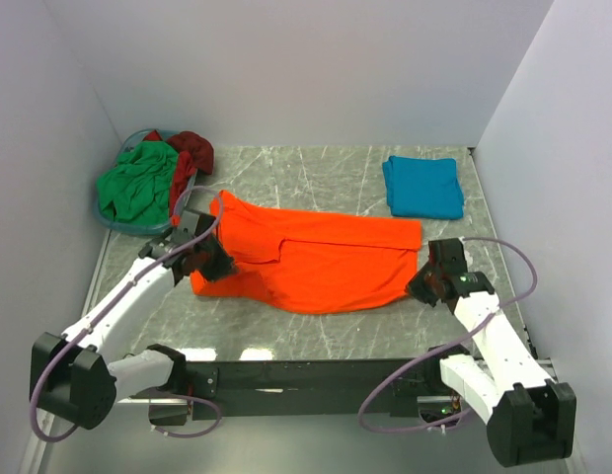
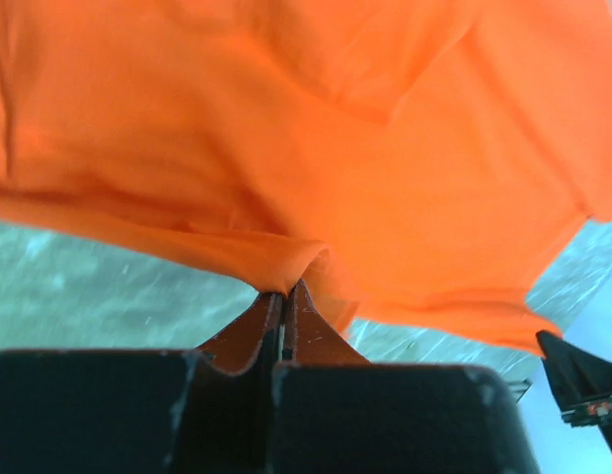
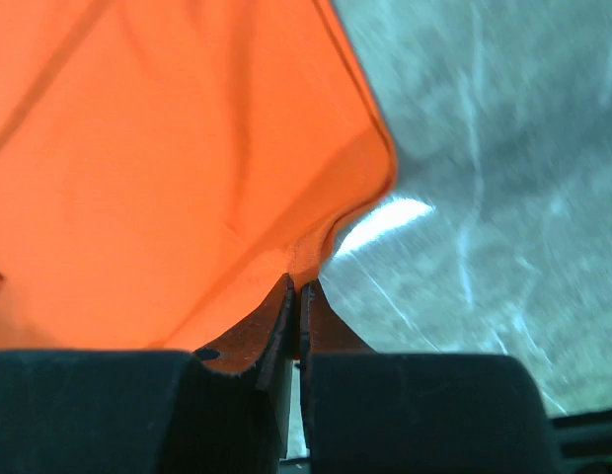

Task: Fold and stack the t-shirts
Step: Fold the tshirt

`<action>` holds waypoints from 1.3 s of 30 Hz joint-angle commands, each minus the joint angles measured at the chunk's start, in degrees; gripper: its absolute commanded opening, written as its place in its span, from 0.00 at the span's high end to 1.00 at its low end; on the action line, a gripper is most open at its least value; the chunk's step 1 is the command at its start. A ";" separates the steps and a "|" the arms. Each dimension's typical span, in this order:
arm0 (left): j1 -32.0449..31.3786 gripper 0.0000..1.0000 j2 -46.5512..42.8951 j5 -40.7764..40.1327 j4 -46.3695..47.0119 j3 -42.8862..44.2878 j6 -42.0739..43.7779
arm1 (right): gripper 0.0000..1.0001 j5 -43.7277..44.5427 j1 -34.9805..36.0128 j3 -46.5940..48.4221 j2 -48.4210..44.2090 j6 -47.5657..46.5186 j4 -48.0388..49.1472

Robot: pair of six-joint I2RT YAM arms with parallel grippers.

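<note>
Orange t-shirt [image 1: 316, 262] lies spread on the table [image 1: 316, 168], my left gripper [image 2: 283, 294] pinching its left edge and my right gripper [image 3: 298, 286] pinching the right corner. Fold in hand. Next, I reckon, both open and let go of the shirt.

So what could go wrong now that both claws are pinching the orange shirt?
The left gripper and right gripper each pinch only a thin bit of edge on the orange t-shirt, so it might slip out when lifted. The flap folded over on top could also flop open. And the left gripper sits close to the blue basket, so a wide swing might bump it.
</note>
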 commanded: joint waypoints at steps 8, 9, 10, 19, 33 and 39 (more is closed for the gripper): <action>3.87 1.00 7.42 0.34 10.59 8.08 4.07 | 1.00 2.50 -0.20 9.71 9.60 -4.70 7.44; 4.13 1.00 7.68 0.42 11.48 8.17 3.98 | 1.00 2.67 -0.29 10.23 10.14 -4.88 7.62; 4.49 1.00 7.77 0.08 12.44 8.17 3.46 | 1.00 2.93 -0.20 10.68 10.75 -5.06 7.79; 7.39 1.00 8.57 -0.89 16.23 10.63 5.56 | 1.00 4.08 -0.90 14.28 15.50 -6.37 7.80; 11.26 1.00 15.06 0.69 24.75 13.35 8.38 | 1.00 4.25 -2.92 19.29 22.97 -7.34 8.76; 12.31 1.00 19.11 3.40 28.79 14.23 10.13 | 0.99 3.73 -3.89 20.79 25.70 -7.34 9.73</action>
